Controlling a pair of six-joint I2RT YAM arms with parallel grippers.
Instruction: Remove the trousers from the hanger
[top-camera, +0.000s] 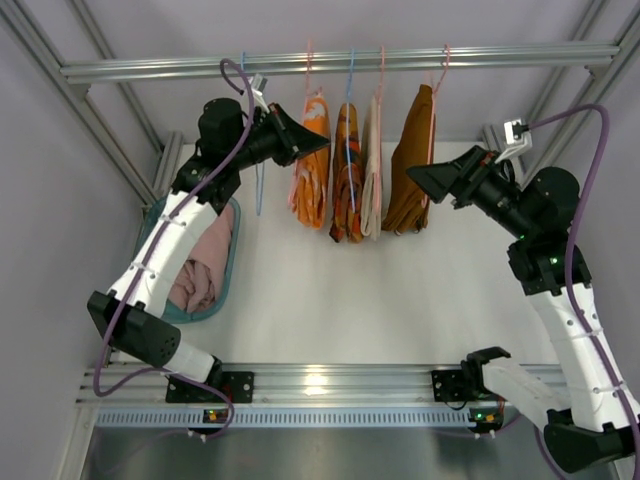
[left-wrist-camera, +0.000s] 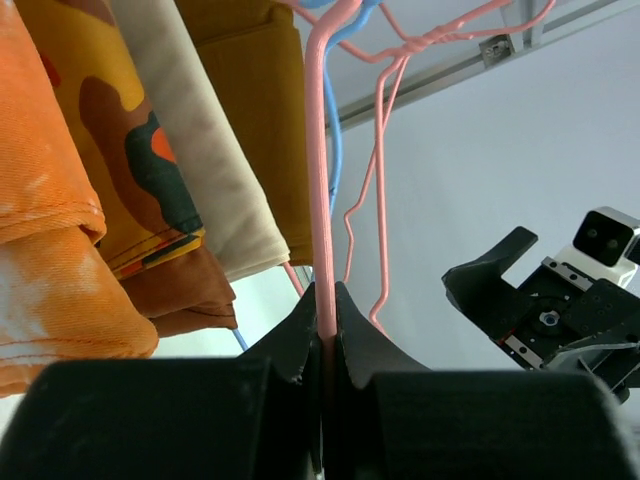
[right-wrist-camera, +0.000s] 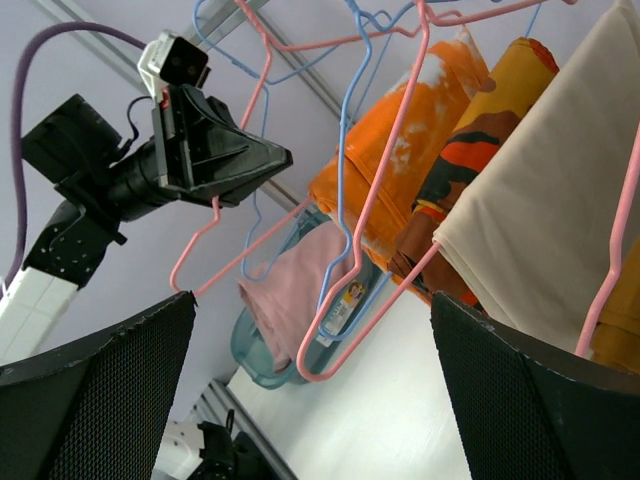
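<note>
The bright orange trousers (top-camera: 312, 170) hang on a pink wire hanger (left-wrist-camera: 320, 200) at the left of the rail; they also show in the left wrist view (left-wrist-camera: 50, 260) and in the right wrist view (right-wrist-camera: 420, 130). My left gripper (top-camera: 316, 142) is shut on that hanger's wire (left-wrist-camera: 326, 300), right beside the orange cloth. The pale pink trousers (top-camera: 200, 270) lie in a teal basket (top-camera: 232, 250) at the left. My right gripper (top-camera: 432, 180) is open and empty (right-wrist-camera: 315, 400), close to the dark brown garment (top-camera: 415, 165).
An orange patterned garment (top-camera: 347, 175) and a beige one (top-camera: 372, 180) hang between the orange trousers and the brown garment. An empty blue hanger (top-camera: 258, 190) hangs left of the left gripper. The metal rail (top-camera: 450, 58) runs across the top, with frame posts on both sides.
</note>
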